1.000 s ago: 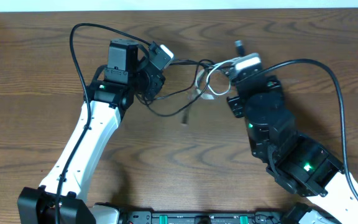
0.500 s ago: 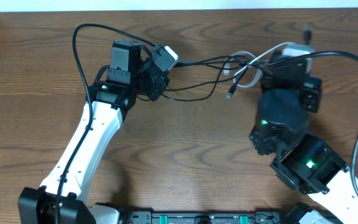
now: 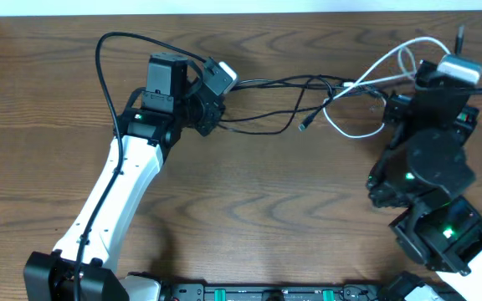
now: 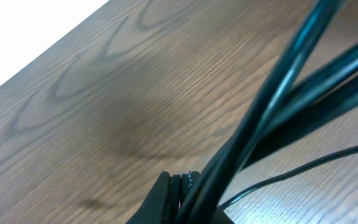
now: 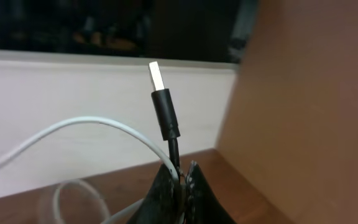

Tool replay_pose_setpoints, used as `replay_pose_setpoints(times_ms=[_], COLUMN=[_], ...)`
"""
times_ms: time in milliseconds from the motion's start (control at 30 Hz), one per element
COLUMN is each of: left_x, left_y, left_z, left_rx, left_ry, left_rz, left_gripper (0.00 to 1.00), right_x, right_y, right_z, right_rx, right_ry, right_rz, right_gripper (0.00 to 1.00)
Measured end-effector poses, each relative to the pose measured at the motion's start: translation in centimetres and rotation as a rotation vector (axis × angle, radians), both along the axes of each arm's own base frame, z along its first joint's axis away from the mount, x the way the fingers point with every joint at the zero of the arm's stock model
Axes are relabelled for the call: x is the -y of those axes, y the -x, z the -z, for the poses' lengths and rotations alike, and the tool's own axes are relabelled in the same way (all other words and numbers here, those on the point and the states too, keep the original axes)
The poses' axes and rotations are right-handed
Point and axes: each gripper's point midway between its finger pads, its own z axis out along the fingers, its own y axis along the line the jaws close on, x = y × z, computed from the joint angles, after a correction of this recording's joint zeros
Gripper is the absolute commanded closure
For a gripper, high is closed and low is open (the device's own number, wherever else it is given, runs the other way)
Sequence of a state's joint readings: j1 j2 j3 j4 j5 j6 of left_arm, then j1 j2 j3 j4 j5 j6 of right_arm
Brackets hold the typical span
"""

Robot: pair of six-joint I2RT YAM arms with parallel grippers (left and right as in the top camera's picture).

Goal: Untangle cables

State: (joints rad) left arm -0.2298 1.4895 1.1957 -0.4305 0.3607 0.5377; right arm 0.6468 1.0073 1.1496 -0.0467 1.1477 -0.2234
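One white cable (image 5: 73, 121) — several black cables (image 4: 272, 93)

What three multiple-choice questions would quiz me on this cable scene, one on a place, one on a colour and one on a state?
1. Where over the table is the right gripper?
A) far right
B) centre
C) near left

2. What colour is the cable under the USB plug standing above its fingers?
A) white
B) black
C) red

3. The left gripper is:
A) wide open
B) shut on black cables
C) shut on nothing

Answers:
1 A: the overhead view shows it by the far right edge.
2 B: the right wrist view shows a black cord below the plug.
3 B: its wrist view shows black cables running from closed fingers.
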Motion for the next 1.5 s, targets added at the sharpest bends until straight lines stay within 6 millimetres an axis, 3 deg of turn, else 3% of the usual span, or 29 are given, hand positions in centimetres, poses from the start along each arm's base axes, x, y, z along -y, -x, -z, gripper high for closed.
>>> replay_pose_setpoints(times_ms=[233,367,567,767,1100,1267,1400,1500], left_x=[-0.6,-0.6,-1.8,-2.1,-2.2,-2.2,-2.2,-2.2], left_y=[-0.1,-0.1,-0.4,-0.4,-0.4,-0.4,-0.4,-0.4], left_z=[0.2,0.2,0.5,0.6,0.6,0.6,0.6,0.6], left_rx=[-0.008,-0.008,-0.013,-0.014,-0.015,-0.015,-0.015,-0.015], left_ry=[-0.011,-0.012,-0.038,-0.047,-0.053,-0.052,-0.052,-0.052], left_rz=[-0.029,-0.03,-0.068,-0.078,-0.082,-0.082,-0.082,-0.081], left_gripper=[0.93,0.93,0.93,0.93,0.93,0.93,0.93,0.93], right_x=[-1.1,-0.4,6.0,11.8,13.8,17.8,22.2,23.7], right_y=[-3.3,-4.4,-3.9,-2.3,-1.9,-0.3,2.5,3.7], right_z=[-2.3,-3.1,-5.0,-5.0,-4.2,-4.2,-3.9,-3.8], right_rx=[0.107,0.15,0.236,0.229,0.191,0.183,0.162,0.156], right_ry=[-0.001,0.001,-0.003,0.009,0.021,0.051,0.063,0.065], right_rz=[-0.252,-0.283,-0.104,0.089,0.175,0.365,0.557,0.622], right_gripper=[0.99,0.99,0.99,0.99,0.99,0.99,0.99,0.99])
